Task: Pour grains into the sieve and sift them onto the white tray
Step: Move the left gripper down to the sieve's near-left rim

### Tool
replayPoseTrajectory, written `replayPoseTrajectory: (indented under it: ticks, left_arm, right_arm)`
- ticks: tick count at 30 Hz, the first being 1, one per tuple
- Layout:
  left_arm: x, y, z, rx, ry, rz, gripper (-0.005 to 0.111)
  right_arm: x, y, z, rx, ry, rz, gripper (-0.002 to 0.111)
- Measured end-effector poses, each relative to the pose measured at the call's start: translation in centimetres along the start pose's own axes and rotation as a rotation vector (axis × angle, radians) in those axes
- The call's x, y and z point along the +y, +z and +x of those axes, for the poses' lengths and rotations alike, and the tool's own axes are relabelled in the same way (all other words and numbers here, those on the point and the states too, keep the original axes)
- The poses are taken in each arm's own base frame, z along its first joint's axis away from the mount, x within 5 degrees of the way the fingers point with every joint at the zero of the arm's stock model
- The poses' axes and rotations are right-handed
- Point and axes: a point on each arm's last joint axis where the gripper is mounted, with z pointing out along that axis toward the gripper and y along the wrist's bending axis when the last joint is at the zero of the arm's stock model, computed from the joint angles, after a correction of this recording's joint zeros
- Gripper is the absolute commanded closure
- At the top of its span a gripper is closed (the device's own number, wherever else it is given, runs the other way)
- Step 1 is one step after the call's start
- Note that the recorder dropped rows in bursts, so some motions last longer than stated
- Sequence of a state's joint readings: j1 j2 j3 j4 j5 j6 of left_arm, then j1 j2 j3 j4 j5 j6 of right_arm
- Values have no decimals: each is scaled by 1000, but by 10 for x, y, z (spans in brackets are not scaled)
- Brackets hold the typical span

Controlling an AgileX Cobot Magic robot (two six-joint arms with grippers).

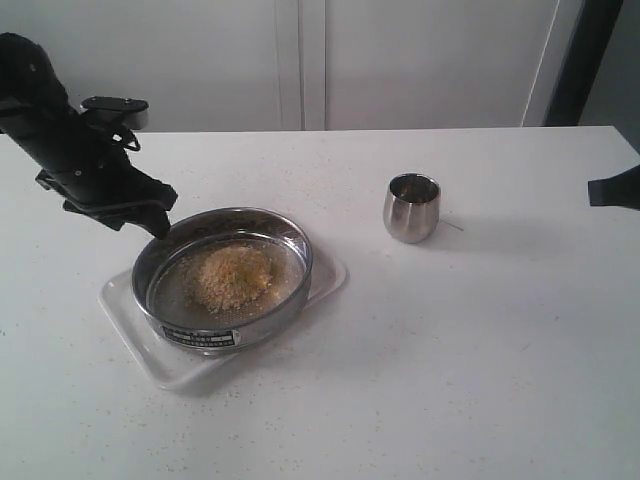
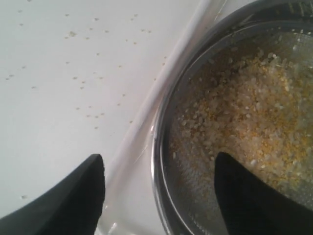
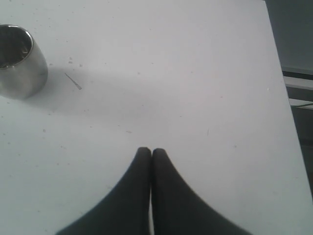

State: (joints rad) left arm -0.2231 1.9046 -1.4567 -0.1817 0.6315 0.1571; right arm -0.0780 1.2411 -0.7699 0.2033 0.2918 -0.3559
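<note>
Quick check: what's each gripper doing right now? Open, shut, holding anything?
Left gripper: open, jaws either side of the sieve rim, gripping nothing.
Right gripper: shut, empty, above the table.

The only lettering stands on a small black label (image 1: 201, 338) fixed to the near wall of the sieve (image 1: 275, 315). It carries a few pale lines of print, too small and blurred to read.
</note>
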Motion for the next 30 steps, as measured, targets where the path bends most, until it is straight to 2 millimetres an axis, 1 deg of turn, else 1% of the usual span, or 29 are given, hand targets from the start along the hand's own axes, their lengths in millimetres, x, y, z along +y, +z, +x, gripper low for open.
replayPoseTrajectory:
  ticks: [4, 8, 15, 17, 19, 24, 28, 30]
  left_arm:
    - [-2, 9, -5, 7, -13, 13, 40]
    - [-1, 14, -9, 16, -17, 16, 44]
    - [2, 29, -10, 28, -25, 16, 45]
    - [3, 32, -10, 33, -27, 16, 48]
    - [3, 35, -10, 37, -30, 16, 56]
    - [6, 49, -7, 62, -35, 16, 58]
    - [6, 51, -7, 63, -36, 15, 64]
    - [6, 51, -7, 63, -36, 15, 70]
  right_arm:
    - [0, 0, 0, -1, -1, 0, 108]
    - [0, 0, 0, -2, -2, 1, 108]
    - [0, 0, 0, -2, -2, 1, 108]
    - [0, 0, 0, -2, -2, 1, 108]
    - [0, 0, 0, -2, -2, 1, 108]
    - [0, 0, 0, -2, -2, 1, 108]
    - [0, 0, 0, -2, -2, 1, 108]
    - [0, 0, 0, -2, -2, 1, 108]
